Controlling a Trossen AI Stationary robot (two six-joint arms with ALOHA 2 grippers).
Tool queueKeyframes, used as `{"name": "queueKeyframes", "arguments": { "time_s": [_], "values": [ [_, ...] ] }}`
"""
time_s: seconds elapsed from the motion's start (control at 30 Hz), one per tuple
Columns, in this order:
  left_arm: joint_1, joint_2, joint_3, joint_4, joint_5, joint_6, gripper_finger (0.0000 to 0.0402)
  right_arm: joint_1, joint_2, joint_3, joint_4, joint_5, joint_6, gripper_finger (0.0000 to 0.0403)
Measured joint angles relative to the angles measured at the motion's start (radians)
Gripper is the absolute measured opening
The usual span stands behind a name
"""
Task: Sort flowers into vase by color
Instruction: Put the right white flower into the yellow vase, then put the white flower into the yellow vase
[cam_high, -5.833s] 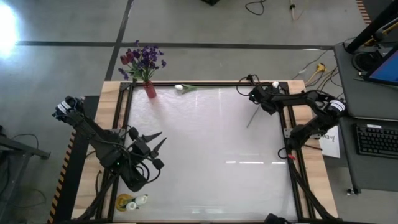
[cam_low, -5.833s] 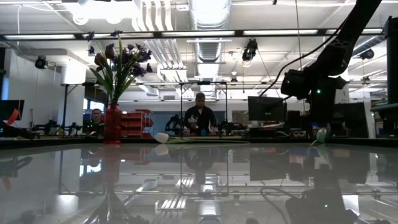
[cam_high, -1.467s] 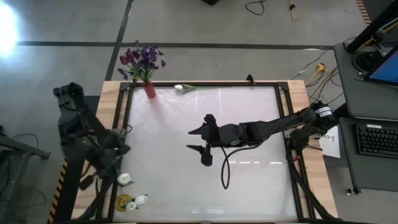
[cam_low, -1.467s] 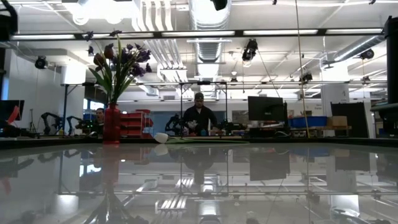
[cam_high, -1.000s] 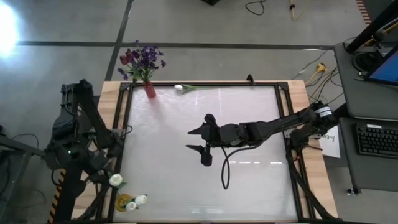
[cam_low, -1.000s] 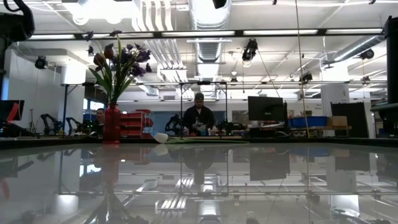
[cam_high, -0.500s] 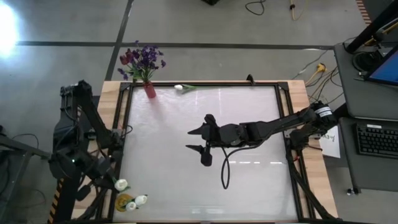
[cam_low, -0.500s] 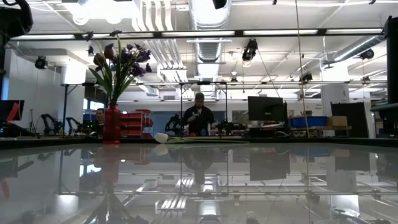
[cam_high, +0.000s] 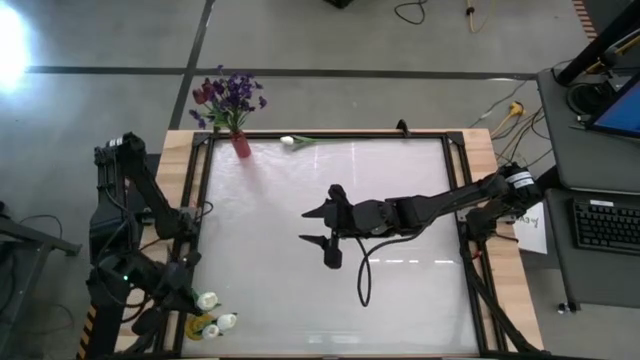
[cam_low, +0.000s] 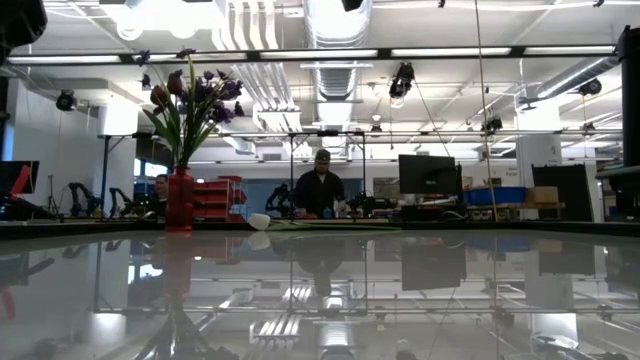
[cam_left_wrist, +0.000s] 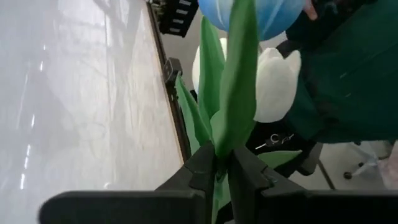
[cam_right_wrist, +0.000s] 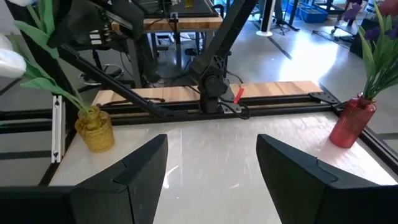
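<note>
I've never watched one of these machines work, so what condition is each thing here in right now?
Left pincer: shut on a white tulip's stem, at the near-left table corner.
White tulip: held just above the yellow vase.
Yellow vase: upright, holds white tulips.
Red vase: upright, holds purple and red flowers.
Loose white tulip: lying flat.
Right pincer: open, empty, mid-table.

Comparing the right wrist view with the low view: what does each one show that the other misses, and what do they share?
Only the right wrist view shows the yellow vase holding green stems, a white tulip over it, and the right gripper, open. Only the low view shows a white tulip lying on the table and a person in the room behind. Both show the red vase and the glossy table.
</note>
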Motion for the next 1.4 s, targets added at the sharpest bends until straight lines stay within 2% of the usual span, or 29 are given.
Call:
{"name": "queueKeyframes", "arguments": {
  "time_s": [0.2,0.33,0.53,0.7,0.8,0.9,1.0,1.1,1.17,1.27,1.4],
  "values": [
    [0.000,0.011,0.000,-0.074,0.003,-0.143,0.0068,-0.006,0.000,0.000,-0.021,-0.002,-0.001,0.0238],
    [0.000,0.017,0.000,-0.169,0.071,-0.290,0.0111,-0.032,0.001,-0.001,-0.073,0.005,-0.003,0.0238],
    [0.000,0.005,-0.001,-0.220,0.160,-0.453,0.0163,-0.109,0.036,-0.005,-0.097,0.018,-0.002,0.0238],
    [0.000,-0.002,-0.001,-0.294,0.289,-0.621,0.0183,-0.221,0.069,-0.007,-0.178,0.017,0.061,0.0238],
    [0.000,-0.005,-0.001,-0.367,0.301,-0.670,0.0184,-0.304,0.094,-0.012,-0.243,0.012,0.073,0.0237],
    [0.001,-0.005,-0.001,-0.446,0.209,-0.675,0.0184,-0.400,0.106,-0.015,-0.328,0.008,0.102,0.0237],
    [0.002,0.001,-0.001,-0.523,-0.031,-0.674,0.0184,-0.507,0.140,-0.013,-0.391,-0.013,0.175,0.0237],
    [0.002,0.025,-0.001,-0.545,-0.301,-0.662,0.0184,-0.606,0.189,-0.016,-0.428,-0.088,0.197,0.0237],
    [0.010,0.048,-0.002,-0.544,-0.414,-0.640,0.0184,-0.657,0.226,-0.017,-0.444,-0.133,0.191,0.0237],
    [0.027,0.089,-0.012,-0.551,-0.496,-0.615,0.0181,-0.723,0.297,-0.016,-0.390,-0.201,0.148,0.0237],
    [0.074,0.116,-0.034,-0.579,-0.527,-0.619,0.0171,-0.765,0.404,0.060,-0.368,-0.343,0.044,0.0237]
  ]
}}
